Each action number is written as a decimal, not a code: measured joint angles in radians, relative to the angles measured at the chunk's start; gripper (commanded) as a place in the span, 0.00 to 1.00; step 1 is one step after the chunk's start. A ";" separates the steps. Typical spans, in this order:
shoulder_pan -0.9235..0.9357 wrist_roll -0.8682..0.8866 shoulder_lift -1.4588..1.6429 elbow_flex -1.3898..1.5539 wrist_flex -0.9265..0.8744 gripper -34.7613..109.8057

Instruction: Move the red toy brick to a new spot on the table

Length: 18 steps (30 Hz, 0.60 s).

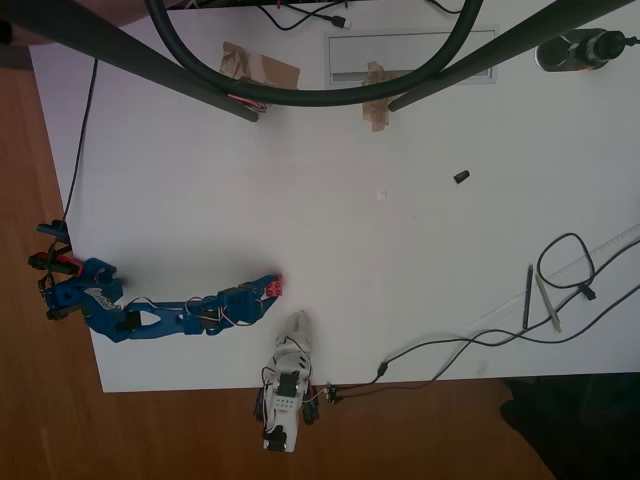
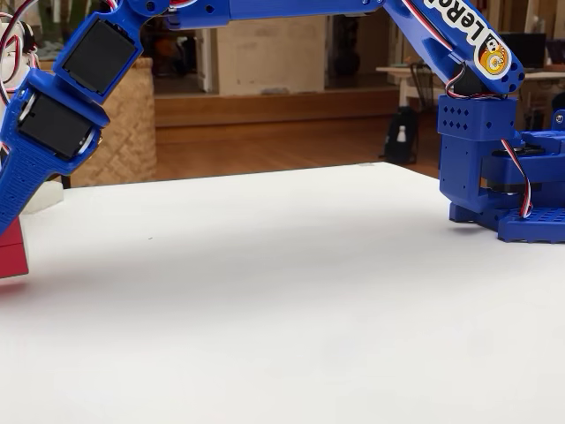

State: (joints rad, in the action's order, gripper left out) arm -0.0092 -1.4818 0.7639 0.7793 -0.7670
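Observation:
The red toy brick (image 1: pixel 273 289) lies near the lower middle of the white table (image 1: pixel 350 230) in the overhead view, right at the tip of the blue arm. My gripper (image 1: pixel 269 285) looks narrow and closed around it. In the fixed view the brick (image 2: pixel 11 253) shows at the far left edge, its bottom resting on the table (image 2: pixel 282 309). A blue finger (image 2: pixel 18 190) slants down onto its top, and the picture's edge cuts off the rest of the jaws.
The blue arm's base (image 1: pixel 75 290) sits at the table's left edge. A tiny black cap (image 1: pixel 461 177) lies right of centre. Brown tape patches (image 1: pixel 260 68) are at the back. Black cables (image 1: pixel 560 290) and two pens (image 1: pixel 527 297) occupy the right side.

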 measured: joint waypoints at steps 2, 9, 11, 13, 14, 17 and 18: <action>-0.014 0.020 -0.020 -0.032 -0.012 0.25; -0.026 0.075 -0.058 -0.092 -0.028 0.37; -0.025 0.086 -0.058 -0.095 -0.028 0.39; -0.023 0.095 -0.058 -0.095 -0.028 0.42; -0.025 0.100 -0.058 -0.097 -0.028 0.43; -0.014 0.110 -0.058 -0.097 -0.028 0.44; -0.011 0.114 -0.058 -0.097 -0.028 0.44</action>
State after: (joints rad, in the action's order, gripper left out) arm -0.0199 -1.3683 0.7056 0.6826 -0.7946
